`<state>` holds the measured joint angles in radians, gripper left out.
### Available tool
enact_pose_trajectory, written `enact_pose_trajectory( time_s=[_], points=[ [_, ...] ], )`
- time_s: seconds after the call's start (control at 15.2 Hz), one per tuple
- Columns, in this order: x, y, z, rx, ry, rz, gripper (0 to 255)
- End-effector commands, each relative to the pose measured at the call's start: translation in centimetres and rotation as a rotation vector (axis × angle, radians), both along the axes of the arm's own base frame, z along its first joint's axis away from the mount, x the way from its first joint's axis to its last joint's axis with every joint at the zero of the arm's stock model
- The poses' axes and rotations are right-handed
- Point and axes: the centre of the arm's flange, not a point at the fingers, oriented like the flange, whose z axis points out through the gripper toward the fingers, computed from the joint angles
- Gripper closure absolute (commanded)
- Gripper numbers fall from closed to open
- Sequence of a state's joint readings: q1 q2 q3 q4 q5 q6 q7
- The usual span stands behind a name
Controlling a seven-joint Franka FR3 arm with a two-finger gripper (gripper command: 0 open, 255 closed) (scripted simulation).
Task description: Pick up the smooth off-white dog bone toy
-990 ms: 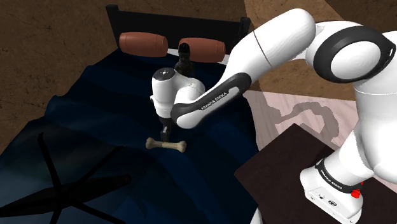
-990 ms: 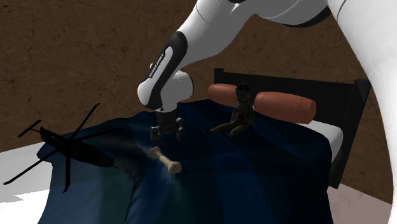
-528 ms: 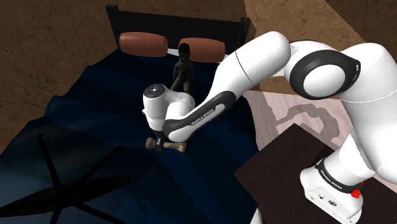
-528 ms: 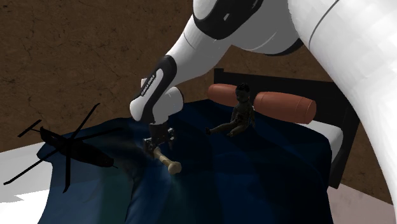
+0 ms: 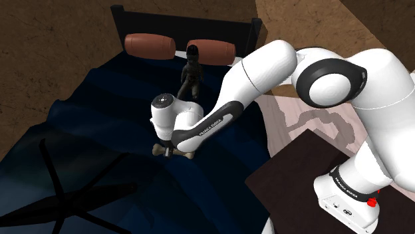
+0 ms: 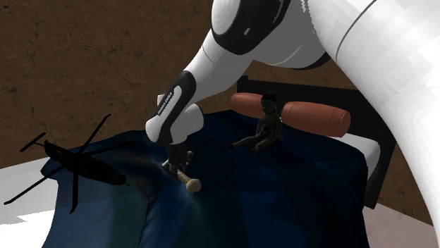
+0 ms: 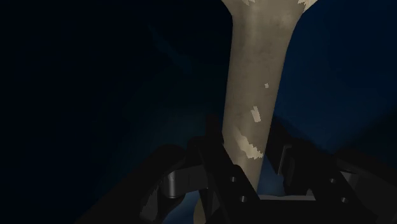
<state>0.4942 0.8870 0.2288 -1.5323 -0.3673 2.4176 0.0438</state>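
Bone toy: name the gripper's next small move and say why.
Probably shut the fingers. In the wrist view the gripper straddles the shaft of the bone toy, one finger each side, with a sliver of blue blanket showing beside one finger, so it looks unclasped and ready to pinch.

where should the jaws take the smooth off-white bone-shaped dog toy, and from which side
Grip the off-white bone-shaped dog toy at its narrow middle shaft, coming straight down from above. It lies flat on the dark blue bedspread, and its knobbed ends are wider than the shaft. The black gripper straddles that shaft with its jaws open.
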Motion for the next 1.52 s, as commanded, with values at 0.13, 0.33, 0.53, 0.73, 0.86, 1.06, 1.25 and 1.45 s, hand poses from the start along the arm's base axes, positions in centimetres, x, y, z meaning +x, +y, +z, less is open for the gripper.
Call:
enact_pose_trajectory(
  time_s=[0.13,0.33,0.53,0.73,0.86,1.06,1.25,1.45],
  points=[
    [0.0,0.0,0.0,0.000,0.000,0.000,255],
    [0.0,0.0,0.0,0.000,0.000,0.000,255],
    [0.0,0.0,1.0,0.000,0.000,0.000,255],
    [0.0,0.0,2.6,0.000,0.000,0.000,255],
    [0.0,0.0,3.7,0.000,0.000,0.000,255],
    [0.0,0.0,5.3,0.000,0.000,0.000,255],
    [0.0,0.0,6.8,0.000,0.000,0.000,255],
    [0.0,0.0,8.0,0.000,0.000,0.000,255]
  ],
)
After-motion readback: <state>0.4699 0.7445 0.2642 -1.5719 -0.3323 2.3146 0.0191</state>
